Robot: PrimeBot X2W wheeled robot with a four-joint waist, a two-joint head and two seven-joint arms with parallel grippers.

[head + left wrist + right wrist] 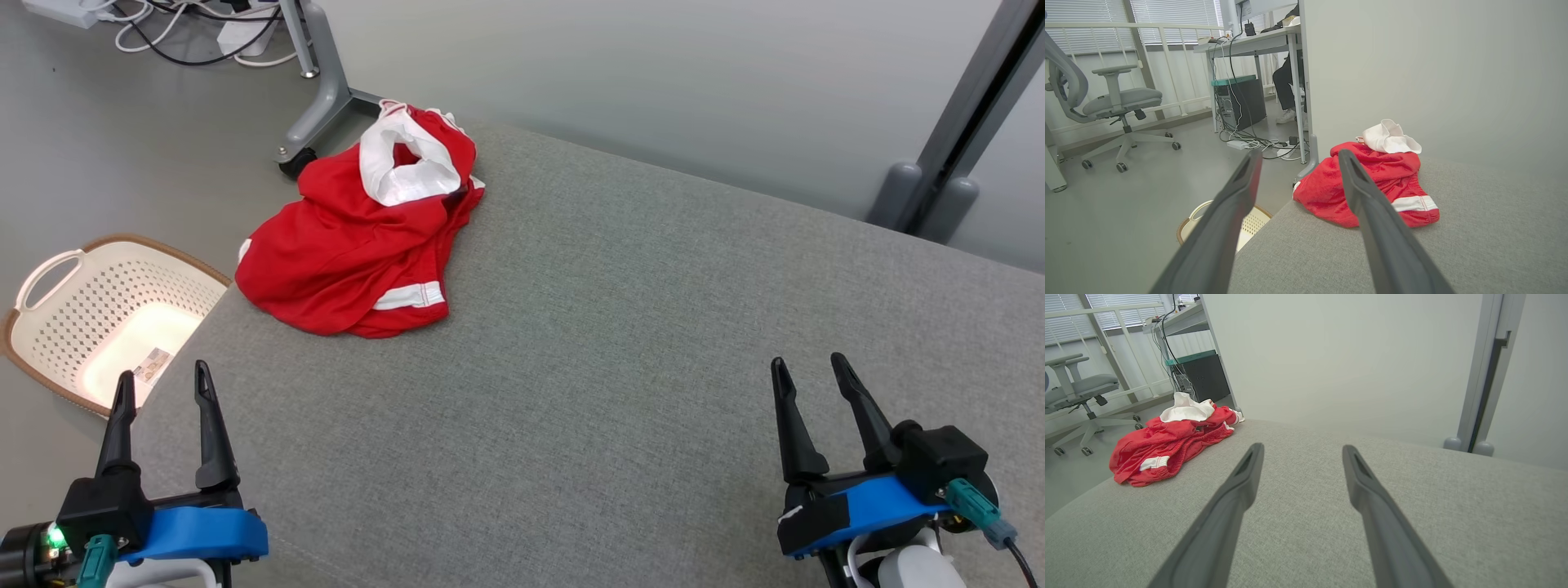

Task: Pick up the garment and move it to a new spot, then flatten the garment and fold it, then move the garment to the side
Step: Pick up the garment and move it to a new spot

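Note:
The garment (351, 253) is a crumpled red piece with white trim and a white lining turned outward at its top. It lies bunched at the far left corner of the grey fabric surface (620, 343). The left wrist view shows the garment (1376, 179) just past my fingers, and the right wrist view has the garment (1167, 447) far off to the left. My left gripper (163, 384) hovers open at the near left edge, empty. My right gripper (808, 367) stands open at the near right, empty too.
A cream laundry basket (106, 318) with a brown rim sits on the floor left of the surface. Behind the garment stand a desk leg on a caster (314, 114), cables and a power strip. An office chair (1114, 102) and a seated person's legs (1286, 90) are farther off.

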